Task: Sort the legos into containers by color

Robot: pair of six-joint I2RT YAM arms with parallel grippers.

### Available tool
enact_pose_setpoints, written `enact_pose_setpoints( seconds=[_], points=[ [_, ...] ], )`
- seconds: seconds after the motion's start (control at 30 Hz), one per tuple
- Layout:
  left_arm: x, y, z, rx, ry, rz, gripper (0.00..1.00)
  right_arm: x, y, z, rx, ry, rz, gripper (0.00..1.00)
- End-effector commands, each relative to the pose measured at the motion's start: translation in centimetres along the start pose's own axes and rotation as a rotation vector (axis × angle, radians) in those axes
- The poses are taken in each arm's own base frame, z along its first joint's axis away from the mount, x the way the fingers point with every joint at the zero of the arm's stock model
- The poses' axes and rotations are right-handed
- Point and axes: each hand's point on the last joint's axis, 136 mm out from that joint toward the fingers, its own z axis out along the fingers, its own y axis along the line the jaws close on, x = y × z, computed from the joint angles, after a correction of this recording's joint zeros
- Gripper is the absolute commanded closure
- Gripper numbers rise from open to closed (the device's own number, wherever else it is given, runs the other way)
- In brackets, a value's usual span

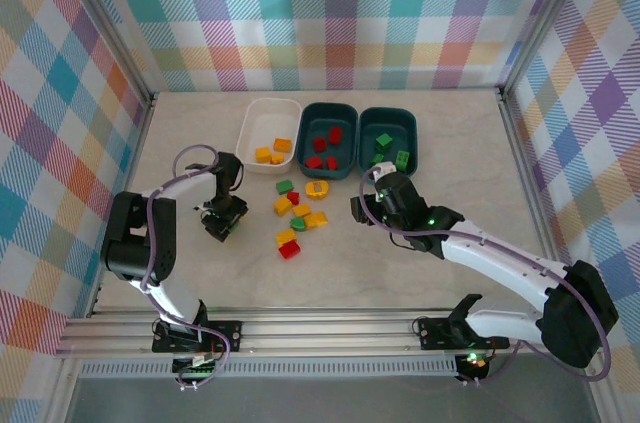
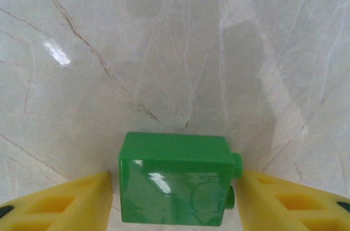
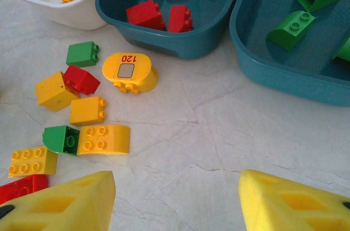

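**A:** Yellow fingers of the left gripper flank a green brick. It lies on its side on the marbled table, studs pointing right.

**B:** Is it gripped?

**A:** I cannot tell. The fingers sit right beside it, but a sliver of gap may remain on the left.

**B:** And the right gripper?

**A:** Its jaws are spread wide with nothing between them, just in front of the teal trays.

**B:** How far along is the sorting?

**A:** Roughly half, I'd judge. The white tray holds three yellow-orange bricks, the middle teal tray several red ones, and the right teal tray green ones. About nine loose legos lie in front of the trays. Most are yellow, with two red and two green.

**B:** Do the views differ?

**A:** From above, the green brick is barely a speck under the left gripper, left of the pile. The left wrist view shows it plainly. The right wrist view reads "120" on the oval yellow piece, which looks plain from above.
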Motion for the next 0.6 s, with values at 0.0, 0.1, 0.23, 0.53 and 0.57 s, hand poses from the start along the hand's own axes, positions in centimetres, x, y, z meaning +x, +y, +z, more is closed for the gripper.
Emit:
enact_pose_setpoints(
  seconds=[0.0, 0.1, 0.23, 0.53, 0.57],
  points=[
    [-2.6, -0.3, 2.1, -0.001, -0.090, 0.002, 0.51, -0.7, -0.3, -0.1, 0.018, -0.044, -0.001, 0.39],
    [-2.3, -0.6, 2.3, 0.020, -0.075, 0.002, 0.55, -0.7, -0.6, -0.1, 0.031, -0.052, 0.001, 0.39],
    [-1.6, -1.9, 2.0, 0.086, -0.046, 0.004, 0.63, -0.8, -0.8, 0.1, 0.044, -0.059, 0.005, 0.39],
    [1.4, -8.5, -6.4, 0.329, -0.110, 0.177, 0.64, -0.5, -6.3, -0.1, 0.246, -0.064, 0.188, 0.39],
    [2.2, -10.0, -7.9, 0.370, -0.125, 0.224, 0.64, -0.3, -7.2, -0.3, 0.263, -0.068, 0.227, 0.39]
  ],
)
